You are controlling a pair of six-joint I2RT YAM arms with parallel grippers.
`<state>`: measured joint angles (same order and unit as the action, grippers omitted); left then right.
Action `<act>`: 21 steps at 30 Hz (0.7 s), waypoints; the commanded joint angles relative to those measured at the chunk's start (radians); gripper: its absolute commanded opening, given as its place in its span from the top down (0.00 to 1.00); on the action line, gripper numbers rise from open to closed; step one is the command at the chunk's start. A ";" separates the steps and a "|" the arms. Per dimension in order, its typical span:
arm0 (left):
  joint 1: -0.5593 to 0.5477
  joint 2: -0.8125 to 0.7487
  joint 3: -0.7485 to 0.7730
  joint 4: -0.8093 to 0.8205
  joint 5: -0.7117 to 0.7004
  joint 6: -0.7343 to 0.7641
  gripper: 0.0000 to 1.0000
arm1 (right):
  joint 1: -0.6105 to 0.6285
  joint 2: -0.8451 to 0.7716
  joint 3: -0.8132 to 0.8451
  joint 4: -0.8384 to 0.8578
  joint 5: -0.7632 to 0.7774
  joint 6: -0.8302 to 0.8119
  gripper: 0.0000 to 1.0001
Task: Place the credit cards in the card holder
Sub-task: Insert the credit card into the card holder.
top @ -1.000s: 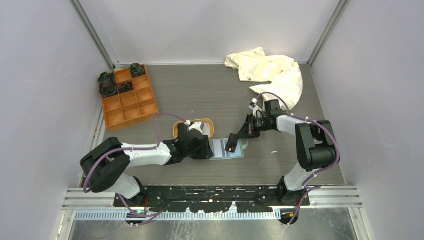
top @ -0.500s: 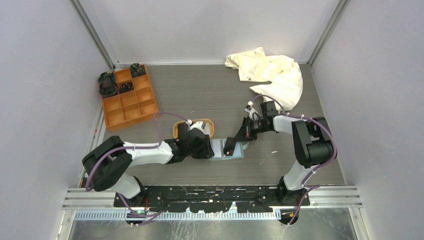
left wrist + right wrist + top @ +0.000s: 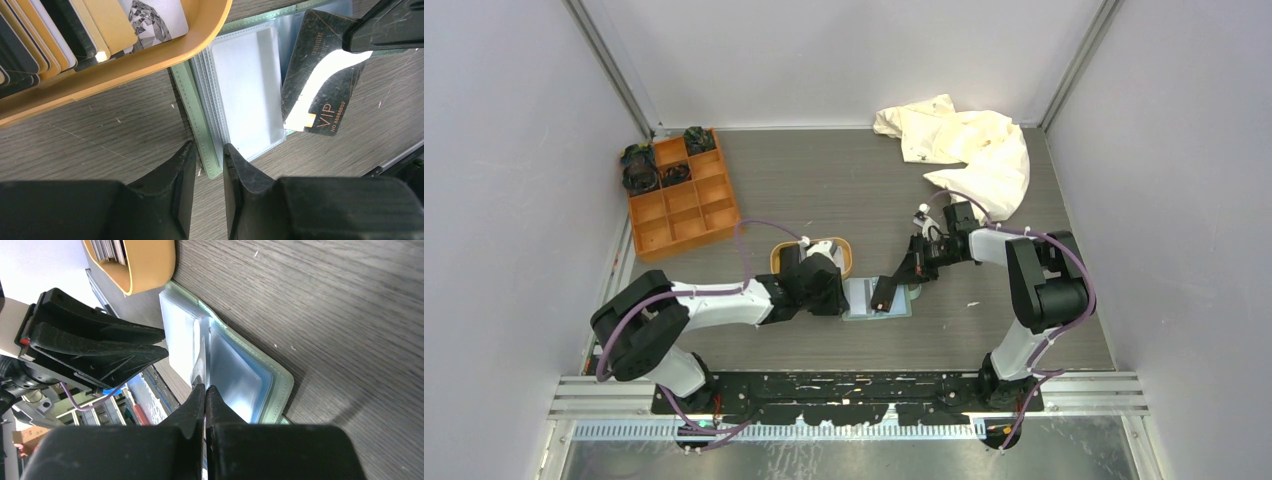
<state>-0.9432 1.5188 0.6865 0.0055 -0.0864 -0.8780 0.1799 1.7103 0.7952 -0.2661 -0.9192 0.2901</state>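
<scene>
The right tool [image 3: 357,40] hides the black card's [image 3: 320,85] upper corner.

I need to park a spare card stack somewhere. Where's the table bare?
Bare: the far middle between the orange compartment box and cream cloth; the near strip in front of the card holder. Crowded: the centre, where left claw and right claw, holding a black card, meet over it beside the tan tray.

The left arm [image 3: 714,300] and right arm [image 3: 1007,243] have smooth white links between bulky black joints. Thin purple cables [image 3: 764,226] loop along both. The fingers [image 3: 250,195] are matte black, wedge-shaped and finely scratched. Both bases are bolted to a black plate [image 3: 844,392].
</scene>
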 commanded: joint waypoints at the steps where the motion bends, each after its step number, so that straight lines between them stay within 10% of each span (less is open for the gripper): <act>1: 0.001 0.013 0.030 -0.026 -0.027 0.023 0.74 | 0.003 -0.009 0.021 0.040 0.024 0.025 0.99; 21: 0.011 0.047 0.071 -0.051 0.010 0.047 0.78 | 0.022 0.123 0.119 -0.037 -0.139 -0.078 0.98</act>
<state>-0.9401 1.5490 0.7136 -0.0399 -0.0853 -0.8536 0.1825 1.8221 0.8684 -0.2577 -1.0168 0.2699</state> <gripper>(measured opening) 0.224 0.040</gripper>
